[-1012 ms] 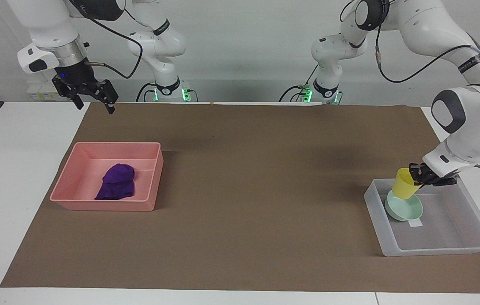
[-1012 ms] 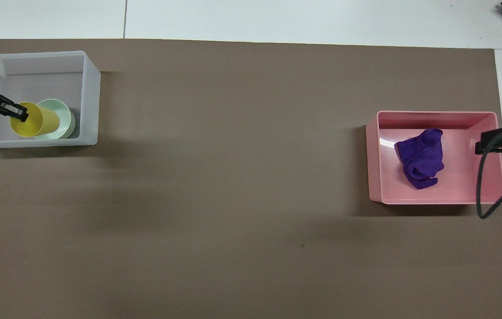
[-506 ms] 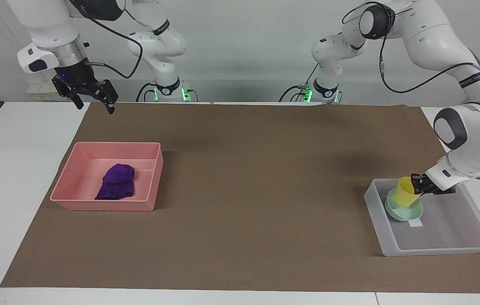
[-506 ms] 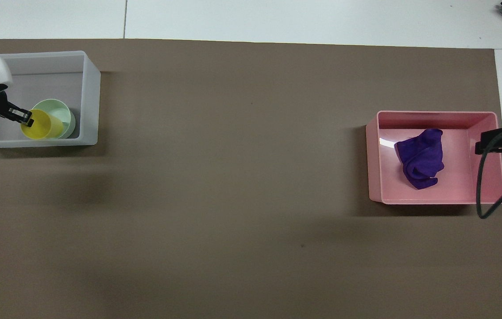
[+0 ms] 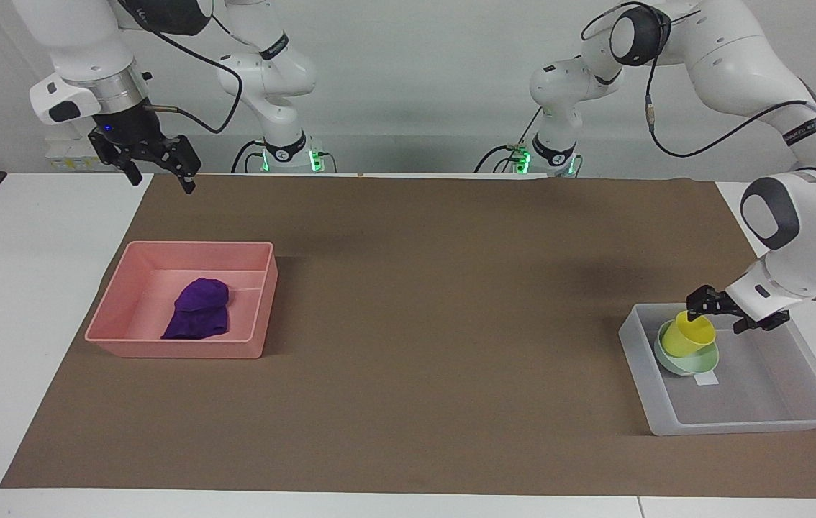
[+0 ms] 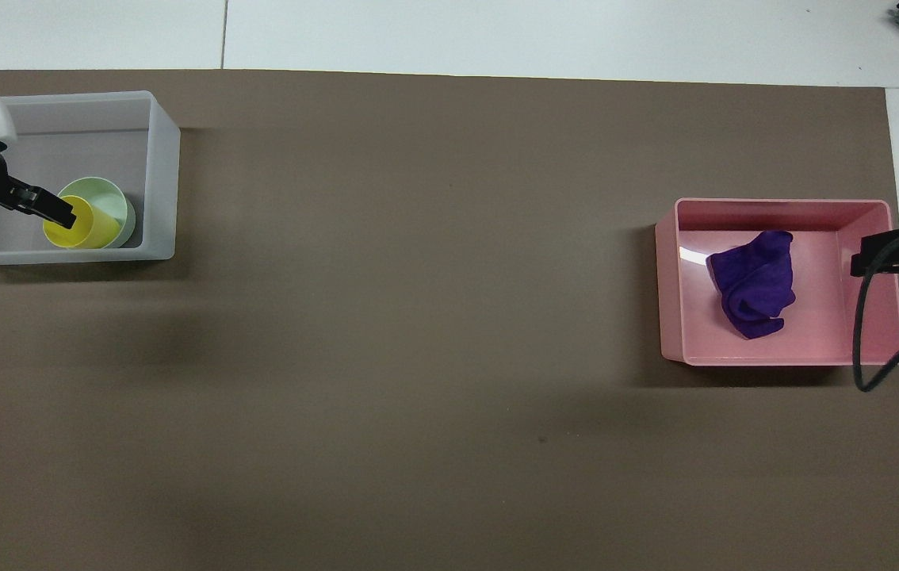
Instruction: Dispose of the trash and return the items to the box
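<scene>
The yellow cup [image 5: 693, 335] stands upright inside the mint-green bowl [image 5: 696, 361], which sits in the clear-grey box [image 5: 753, 423] at the left arm's end of the table. My left gripper [image 5: 716, 316] is open just above the cup's rim, with one finger on each side of it. In the overhead view one fingertip [image 6: 61, 218] reaches over the cup [image 6: 83, 226] in the bowl [image 6: 118, 208]. The purple wad [image 5: 198, 309] lies in the pink tray [image 5: 178, 351]. My right gripper [image 5: 157, 173] waits open, raised over the mat's edge beside the pink tray.
A brown mat [image 5: 437, 302] covers most of the white table. The box has a white label [image 5: 706, 379] on its floor beside the bowl. A black cable [image 6: 862, 333] hangs from the right arm over the pink tray's [image 6: 782, 358] end wall.
My left gripper lowered the tilted cup until it stood in the bowl, then opened and let go of it. The right arm has not moved.
</scene>
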You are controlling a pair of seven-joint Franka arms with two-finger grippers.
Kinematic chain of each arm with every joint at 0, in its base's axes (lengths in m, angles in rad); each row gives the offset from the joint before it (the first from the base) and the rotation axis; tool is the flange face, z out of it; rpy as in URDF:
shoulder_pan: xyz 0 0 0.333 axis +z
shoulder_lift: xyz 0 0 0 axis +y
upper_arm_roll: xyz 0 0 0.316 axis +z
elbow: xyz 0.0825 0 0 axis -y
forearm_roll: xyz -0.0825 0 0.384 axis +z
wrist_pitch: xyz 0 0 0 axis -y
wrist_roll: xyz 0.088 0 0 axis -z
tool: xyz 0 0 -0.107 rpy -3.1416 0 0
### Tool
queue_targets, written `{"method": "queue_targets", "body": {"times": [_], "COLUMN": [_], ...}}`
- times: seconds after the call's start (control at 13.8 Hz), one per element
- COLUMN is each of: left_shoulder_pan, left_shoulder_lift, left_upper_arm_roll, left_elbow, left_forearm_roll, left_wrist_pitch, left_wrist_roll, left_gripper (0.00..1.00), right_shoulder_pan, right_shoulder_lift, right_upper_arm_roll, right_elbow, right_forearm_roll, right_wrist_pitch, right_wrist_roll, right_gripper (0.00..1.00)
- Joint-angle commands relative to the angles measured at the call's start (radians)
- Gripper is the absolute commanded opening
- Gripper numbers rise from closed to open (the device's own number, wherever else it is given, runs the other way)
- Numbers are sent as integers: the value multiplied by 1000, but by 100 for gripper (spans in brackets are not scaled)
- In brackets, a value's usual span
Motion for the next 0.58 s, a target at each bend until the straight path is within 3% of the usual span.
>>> {"method": "queue_targets", "body": {"times": [0.0,0.29,0.51], "left_shoulder_pan": [-27,-38,-39], "left_shoulder_lift": [-110,-229,-363], "left_upper_arm_roll": [-1,-22,-43], "left_elbow": [-3,-3,-43], "left_forearm_roll": [-14,-54,-54], "left_wrist_pitch": [-152,-359,-389], "left_wrist_roll": [-98,-250,-345], "left_gripper": [100,100,100], "right_shoulder_pan": [-10,-10,-10], "right_shoulder_lift": [-11,-11,-11], "right_upper_arm_roll": [7,7,7], "right_elbow": [-12,-12,-12], "right_forearm_roll": [5,5,5], "right_wrist_pitch": [-9,-9,-9], "right_wrist_roll": [-17,-17,-15], "right_gripper": [100,100,100]}}
